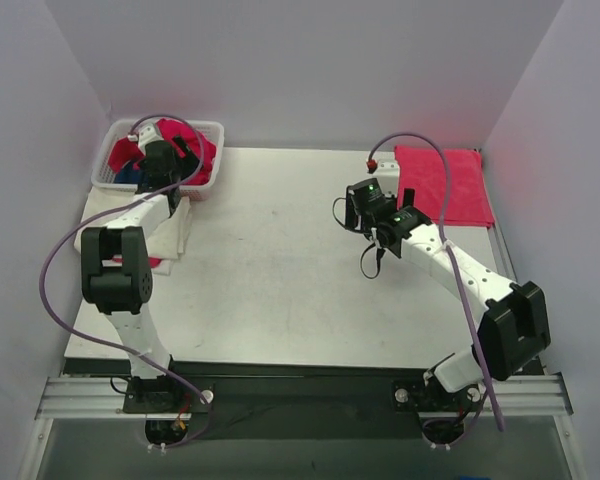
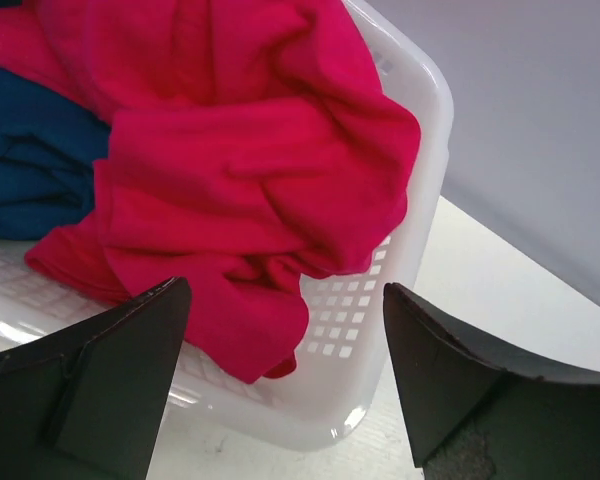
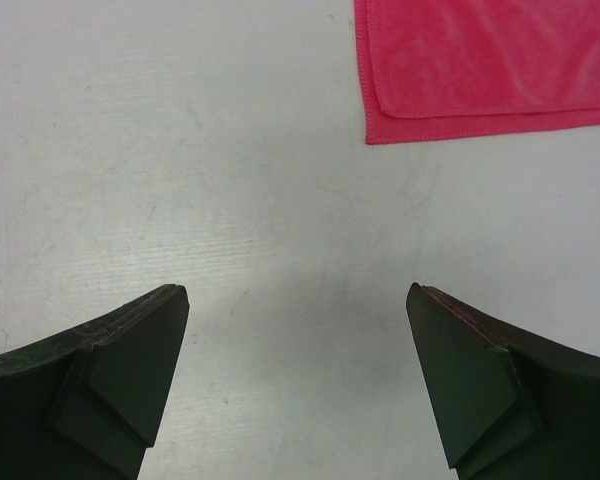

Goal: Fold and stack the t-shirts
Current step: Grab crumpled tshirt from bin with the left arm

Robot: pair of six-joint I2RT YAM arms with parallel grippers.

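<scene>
Left hand open, nothing between its fingers, held at the rim of the white lattice basket. Crimson t-shirt crumpled right ahead of the hand, heaped in the basket. Dark blue t-shirt ahead-left, partly under the crimson one. Cream-white t-shirt behind the hand, under the left arm, on the tabletop. Right hand open, empty, over bare tabletop. Folded pink-red cloth flat ahead-right of it, well apart.

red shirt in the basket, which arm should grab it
Left. The left claw is open at the basket rim, facing the red shirt; the right claw hangs over the table, far off.
</scene>
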